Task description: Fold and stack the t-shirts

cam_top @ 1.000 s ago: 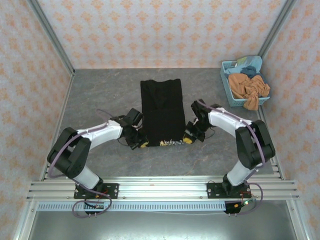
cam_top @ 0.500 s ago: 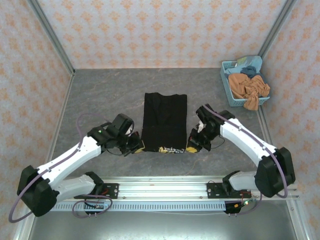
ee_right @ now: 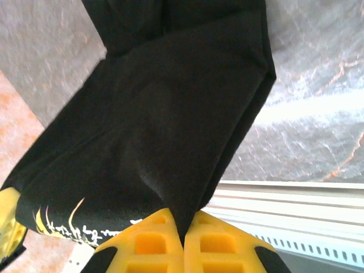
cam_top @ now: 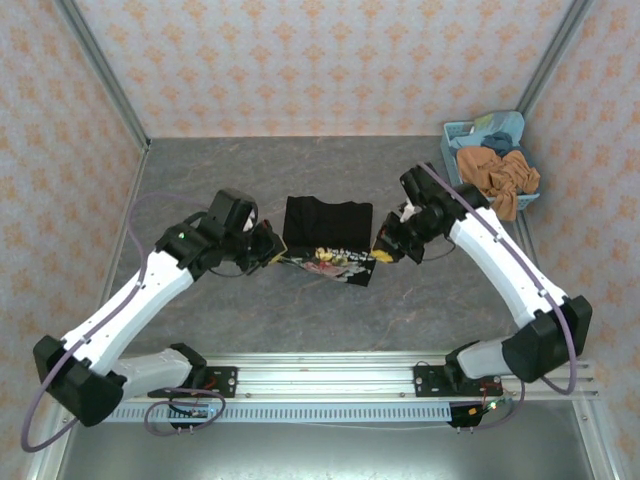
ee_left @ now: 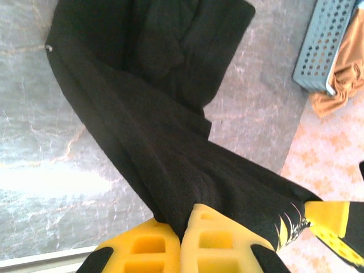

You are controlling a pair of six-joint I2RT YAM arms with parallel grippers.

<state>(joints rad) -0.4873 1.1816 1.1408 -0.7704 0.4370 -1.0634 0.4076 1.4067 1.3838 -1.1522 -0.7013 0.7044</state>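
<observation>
The left gripper (cam_top: 270,252) and right gripper (cam_top: 384,246) pinch the near hem of the black t-shirt (cam_top: 322,222), mid-fold; next, I think, they should lay it evenly on the far edge.

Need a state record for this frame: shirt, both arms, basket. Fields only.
shirt: black t-shirt, far part lying on the table, near edge held up between the arms, print showing
left fingers: shut on the shirt's near left corner
right fingers: shut on the shirt's near right corner
basket: blue basket at far right
basket contents: orange-brown garment draped over the rim, bluish cloth behind it
</observation>
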